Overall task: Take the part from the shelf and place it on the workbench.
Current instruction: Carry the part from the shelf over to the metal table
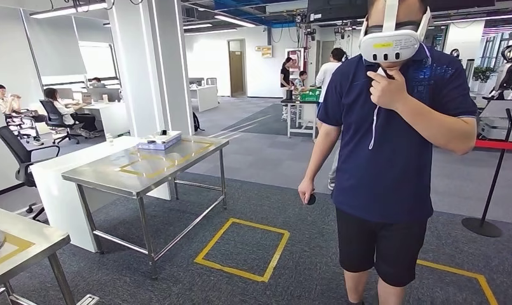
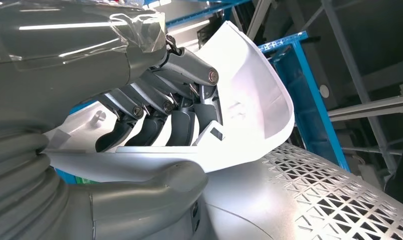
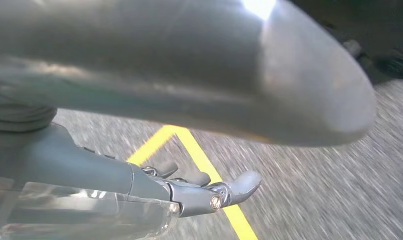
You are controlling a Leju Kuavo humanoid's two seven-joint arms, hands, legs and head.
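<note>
While the left robot hand (image 2: 154, 120) grips the white part (image 2: 254, 95), the right robot hand (image 3: 189, 192) hangs empty, fingers apart.

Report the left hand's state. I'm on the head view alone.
Observer: The left hand grips the white part, fingers curled inside its curved shell.
Operator: Now give me the right hand.
Observer: The right hand holds nothing, fingers extended.
Operator: Say what's beyond it.
Observer: Grey carpet crossed by a yellow tape line.
</note>
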